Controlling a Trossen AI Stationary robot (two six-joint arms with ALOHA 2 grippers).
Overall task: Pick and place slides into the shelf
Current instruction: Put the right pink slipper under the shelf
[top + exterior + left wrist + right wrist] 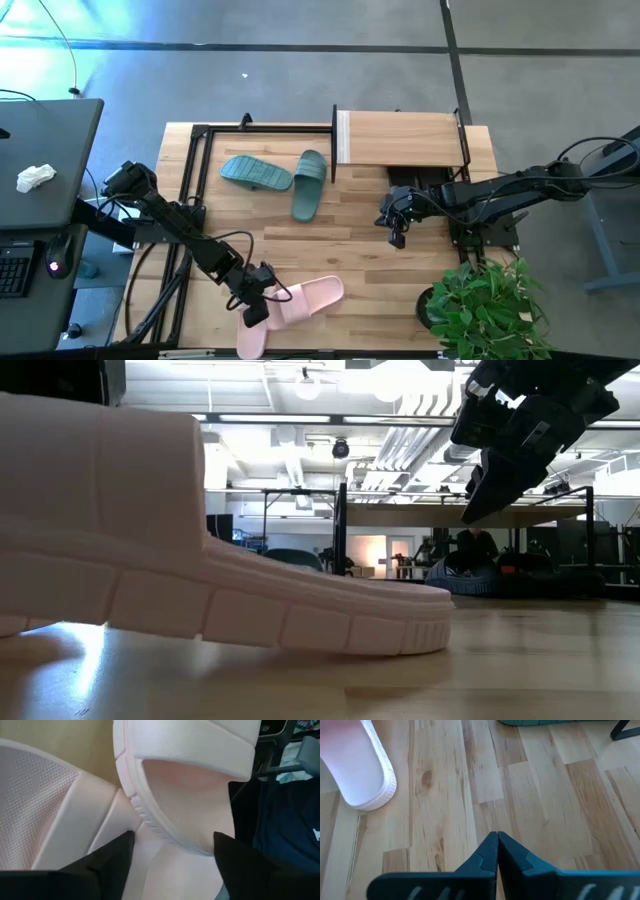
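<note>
Two pale pink slides lie by the table's near edge, one (312, 296) (190, 775) overlapping the other (251, 339) (45, 810). My left gripper (258, 306) (172, 857) is open, slanting down over them, with its fingers on either side of the upper slide's near end. Two teal-green slides (256, 173) (310, 185) rest, the left one sole-up and the right one sole-down, on the table's far left part. The shelf (400, 138) stands at the far right. My right gripper (396, 232) (497, 845) hangs shut above bare table in front of the shelf. My left gripper comes at the upper pink slide's end (192, 845) slanting from above, one finger (117, 852) over the lower slide and the other finger (235, 855) beyond the upper slide's far side. Whether either finger touches the rubber, I cannot tell.
A bare black metal frame (190, 190) runs along the table's left side and far edge. A potted plant (482, 306) stands at the near right corner. Dark shapes (470, 575) lie under the shelf's board. A desk (45, 160) stands left of the table.
</note>
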